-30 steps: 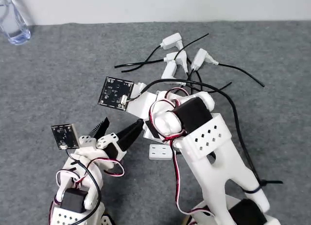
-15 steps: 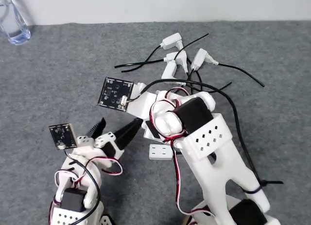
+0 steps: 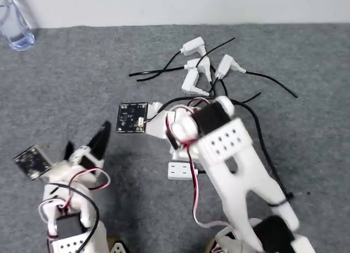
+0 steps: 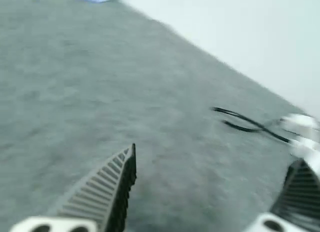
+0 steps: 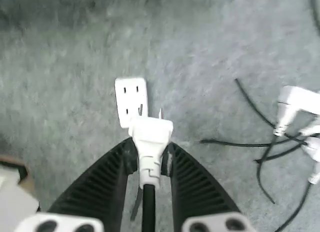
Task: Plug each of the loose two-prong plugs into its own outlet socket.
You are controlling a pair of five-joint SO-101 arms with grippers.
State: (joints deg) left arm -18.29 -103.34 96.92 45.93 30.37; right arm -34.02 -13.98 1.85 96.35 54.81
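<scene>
Plug (image 5: 150, 137) is clamped in my right gripper (image 5: 148, 162), its prongs pointing at the white outlet block (image 5: 131, 99) just beside it; I can't tell whether they touch. That block lies toward the near edge of the bench (image 3: 65, 72), about mid-width. My left gripper (image 4: 210, 192) is spread wide, hovering left of centre, about midway between the far and near edges. Four loose plugs (image 3: 192, 45) lie bunched with their black cords (image 3: 158, 71) toward the far edge, well apart from the block.
</scene>
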